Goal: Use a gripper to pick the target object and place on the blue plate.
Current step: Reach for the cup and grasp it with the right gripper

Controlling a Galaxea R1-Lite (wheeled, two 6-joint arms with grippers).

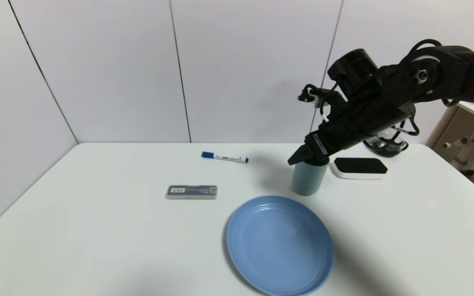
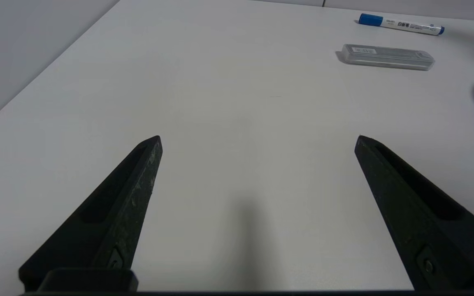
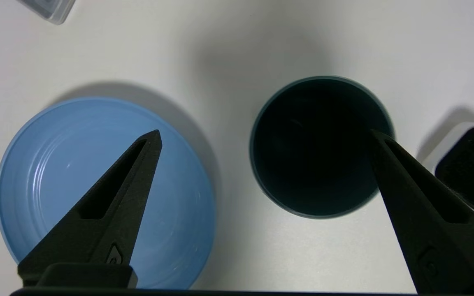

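The pale teal-green cup stands upright on the white table, just behind the blue plate. My right gripper hovers directly above the cup's mouth, open and holding nothing. In the right wrist view the right gripper looks down at a slant. One of its fingers crosses the cup at its rim and the other lies over the blue plate. The cup's inside is dark. My left gripper is open over bare table and is out of the head view.
A blue-capped white marker and a grey flat case lie left of the cup. A white eraser with a black top sits close on the cup's right. A dark object rests at the back right.
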